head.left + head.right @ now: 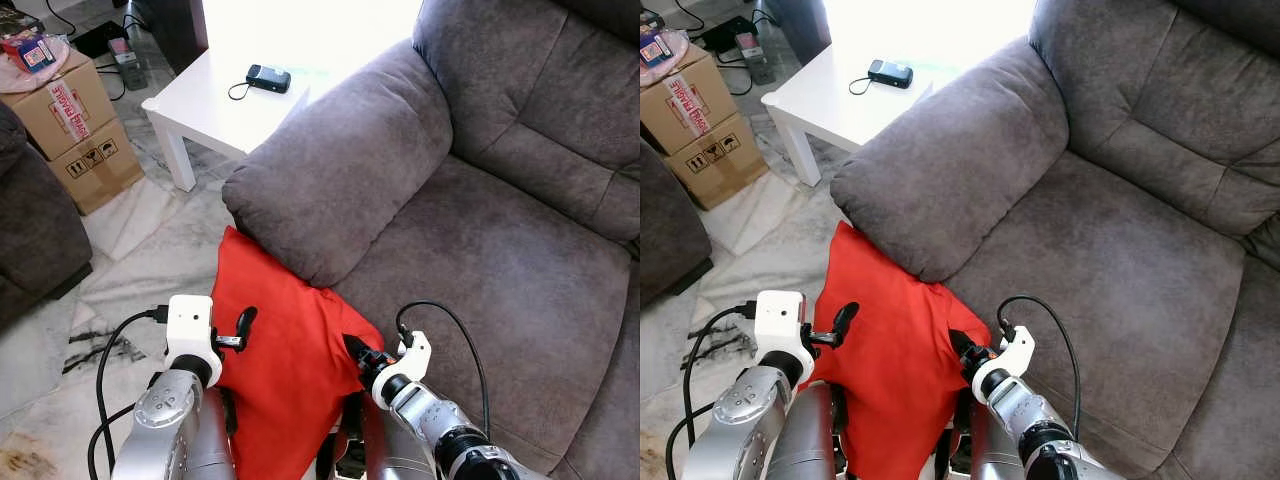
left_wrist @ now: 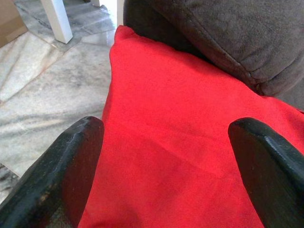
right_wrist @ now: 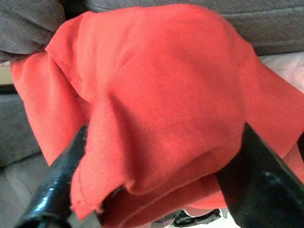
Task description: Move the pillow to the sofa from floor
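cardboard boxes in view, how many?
2, stacked beside the white side table: the taped upper brown cardboard box sits on the lower brown cardboard box. More may be hidden off-frame.

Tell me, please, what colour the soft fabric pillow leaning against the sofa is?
The soft fabric pillow is plain bright red, clearest in the left wrist view.

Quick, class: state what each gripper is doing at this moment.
Left gripper: open, fingers apart over the red pillow.
Right gripper: open around the pillow's edge, fabric bunched between its fingers.
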### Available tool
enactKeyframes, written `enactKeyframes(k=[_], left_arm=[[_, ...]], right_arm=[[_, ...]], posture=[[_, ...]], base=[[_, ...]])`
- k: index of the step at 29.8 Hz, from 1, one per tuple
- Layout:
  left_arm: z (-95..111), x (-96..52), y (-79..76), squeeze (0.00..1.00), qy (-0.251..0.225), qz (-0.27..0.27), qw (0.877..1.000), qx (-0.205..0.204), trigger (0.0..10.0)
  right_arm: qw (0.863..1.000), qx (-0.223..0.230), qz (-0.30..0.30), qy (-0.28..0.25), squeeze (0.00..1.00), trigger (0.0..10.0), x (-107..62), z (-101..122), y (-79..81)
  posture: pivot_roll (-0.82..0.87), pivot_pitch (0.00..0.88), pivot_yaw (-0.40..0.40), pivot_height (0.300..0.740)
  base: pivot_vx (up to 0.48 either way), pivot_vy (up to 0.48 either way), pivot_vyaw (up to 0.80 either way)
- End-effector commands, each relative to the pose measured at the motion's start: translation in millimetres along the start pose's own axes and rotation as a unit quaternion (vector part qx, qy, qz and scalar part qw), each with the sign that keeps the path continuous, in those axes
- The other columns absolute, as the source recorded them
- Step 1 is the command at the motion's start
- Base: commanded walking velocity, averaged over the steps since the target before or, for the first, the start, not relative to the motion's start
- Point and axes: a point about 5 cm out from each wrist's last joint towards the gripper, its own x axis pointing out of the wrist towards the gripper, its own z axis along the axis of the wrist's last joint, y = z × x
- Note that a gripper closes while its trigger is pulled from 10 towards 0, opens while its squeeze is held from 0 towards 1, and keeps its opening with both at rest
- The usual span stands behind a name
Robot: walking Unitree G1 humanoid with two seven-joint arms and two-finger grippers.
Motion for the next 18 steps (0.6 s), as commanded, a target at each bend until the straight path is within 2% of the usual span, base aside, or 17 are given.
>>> enactKeyframes(k=[1,18], left_arm=[[-3.2,-1.8,-0.7,0.00,0.005,0.001,1.000,0.005,10.0],[-4.7,0.4,-1.0,0.00,0.007,0.001,1.000,0.005,10.0]], right_arm=[[1.000,-0.001,-0.015,0.009,0.00,0.0,-5.4,-5.7,-11.0],[1.000,-0.001,-0.012,0.006,0.00,0.0,-7.7,-5.1,-14.2]], posture=[[0.13,0.276,-0.173,0.626],[0.14,0.270,-0.171,0.626]], base=[[0.000,0.000,0.00],[0.000,0.000,0.00]])
